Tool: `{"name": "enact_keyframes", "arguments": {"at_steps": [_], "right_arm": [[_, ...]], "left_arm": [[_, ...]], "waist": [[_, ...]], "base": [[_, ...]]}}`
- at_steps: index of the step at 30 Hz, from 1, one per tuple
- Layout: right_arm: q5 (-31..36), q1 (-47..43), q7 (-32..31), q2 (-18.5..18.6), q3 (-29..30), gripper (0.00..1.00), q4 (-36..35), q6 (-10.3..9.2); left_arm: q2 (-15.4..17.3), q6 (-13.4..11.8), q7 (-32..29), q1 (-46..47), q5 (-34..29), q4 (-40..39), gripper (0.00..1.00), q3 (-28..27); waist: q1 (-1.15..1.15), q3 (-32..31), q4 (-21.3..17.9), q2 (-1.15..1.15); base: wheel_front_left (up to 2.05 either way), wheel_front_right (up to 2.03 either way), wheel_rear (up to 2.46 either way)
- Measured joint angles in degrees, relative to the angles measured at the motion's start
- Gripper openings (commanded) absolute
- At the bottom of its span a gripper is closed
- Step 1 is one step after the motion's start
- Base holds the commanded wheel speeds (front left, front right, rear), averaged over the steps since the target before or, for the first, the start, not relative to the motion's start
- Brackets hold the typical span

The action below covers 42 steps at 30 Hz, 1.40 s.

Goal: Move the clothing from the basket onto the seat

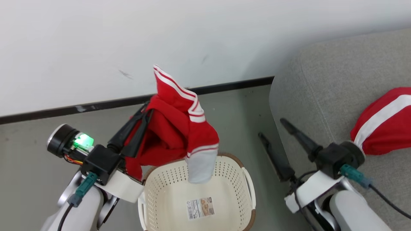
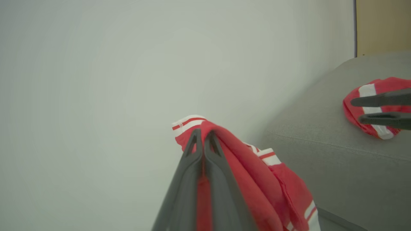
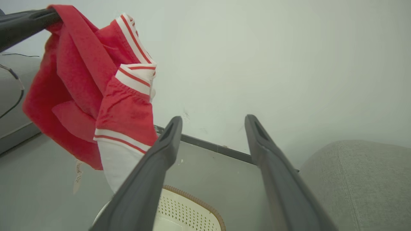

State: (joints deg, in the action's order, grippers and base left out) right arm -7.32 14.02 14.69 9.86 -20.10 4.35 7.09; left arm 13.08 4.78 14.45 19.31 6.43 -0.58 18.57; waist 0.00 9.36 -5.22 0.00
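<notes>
My left gripper [image 1: 147,110] is shut on a red garment [image 1: 175,128] with white stripes, held up above the far left rim of the cream basket [image 1: 167,189]; a white panel of it dangles into the basket mouth. In the left wrist view the gripper [image 2: 203,134] pinches the red garment [image 2: 257,179]. From the right wrist view the same garment [image 3: 96,93] hangs at upper left over the basket [image 3: 189,208]. Another red garment [image 1: 385,120] lies on the grey seat [image 1: 334,83]. My right gripper [image 1: 273,128] stands open and holds nothing, beside the seat's left edge.
A white wall [image 1: 128,38] with a dark baseboard [image 1: 224,86] runs behind the basket. Grey floor [image 1: 32,173] surrounds it. A printed label [image 1: 200,208] lies on the basket's bare bottom. The seat's rounded corner [image 3: 353,179] is close to my right fingers.
</notes>
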Motion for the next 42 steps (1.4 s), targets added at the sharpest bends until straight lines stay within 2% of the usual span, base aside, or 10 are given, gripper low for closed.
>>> {"name": "enact_keyframes", "arguments": {"at_steps": [18, 24, 29, 33, 34, 36, 38, 39, 40, 42], "right_arm": [[-14.7, -0.1, 0.0, 13.8, -25.8, 1.00, 0.4, 0.00], [-17.7, 4.9, 0.0, 15.8, -31.7, 1.00, 0.1, 0.00], [-20.1, 8.5, -0.1, 15.5, -38.3, 1.00, 0.3, 0.00], [-21.7, 10.1, -0.1, 14.7, -40.7, 1.00, 1.2, 0.00], [-22.0, 10.5, -0.1, 14.4, -41.2, 0.94, 1.6, 0.00], [-22.8, 11.7, -0.1, 13.8, -42.6, 0.49, 2.1, 0.00], [-23.5, 12.7, -0.1, 13.2, -43.7, 0.30, 2.5, 0.00], [-23.7, 13.3, -0.1, 13.0, -44.2, 0.10, 3.1, 0.00], [-24.0, 13.6, -0.1, 12.9, -44.5, 0.00, 3.6, 0.00], [-24.0, 14.1, -0.1, 12.9, -45.2, 0.00, 4.0, 0.00]], "left_arm": [[0.0, 1.5, 0.0, -3.5, 0.2, -4.1, 0.00, 7.3], [-0.2, 1.9, -0.1, -3.6, 0.6, -5.8, 0.00, 9.5], [-0.4, 1.9, -0.9, -3.6, 1.2, -6.2, 0.00, 11.2], [-0.5, 2.0, -1.4, -3.6, 1.7, -6.4, 0.00, 11.7], [-0.5, 2.0, -1.6, -3.6, 1.7, -6.5, 0.00, 11.8], [-0.5, 2.0, -1.8, -3.7, 2.0, -6.9, 0.00, 11.9], [-0.5, 2.0, -1.9, -3.9, 2.1, -7.3, 0.00, 11.9], [-0.5, 2.0, -1.9, -4.0, 2.1, -7.5, 0.00, 11.9], [-0.5, 2.0, -2.2, -4.2, 2.2, -7.6, 0.00, 11.8], [-0.5, 2.0, -2.4, -4.7, 2.6, -7.6, 0.00, 11.8]], "waist": [[0.00, -9.9, 2.4, 0.00], [0.00, -11.7, 3.4, 0.00], [0.00, -12.5, 4.2, 0.00], [0.00, -12.8, 4.6, 0.00], [0.00, -12.8, 4.6, 0.00], [0.00, -12.9, 4.7, 0.00], [0.00, -12.8, 4.7, 0.00], [0.00, -12.8, 4.7, 0.00], [0.00, -12.8, 4.6, 0.00], [0.00, -12.7, 4.6, 0.00]], "base": [[0.00, 0.00, 0.00], [0.00, 0.00, 0.00], [0.00, 0.00, 0.00], [0.00, 0.00, 0.00], [0.00, 0.00, 0.00], [0.00, 0.00, 0.00], [0.00, 0.00, 0.00], [0.00, 0.00, 0.00], [0.00, 0.00, 0.00], [0.00, 0.00, 0.00]]}}
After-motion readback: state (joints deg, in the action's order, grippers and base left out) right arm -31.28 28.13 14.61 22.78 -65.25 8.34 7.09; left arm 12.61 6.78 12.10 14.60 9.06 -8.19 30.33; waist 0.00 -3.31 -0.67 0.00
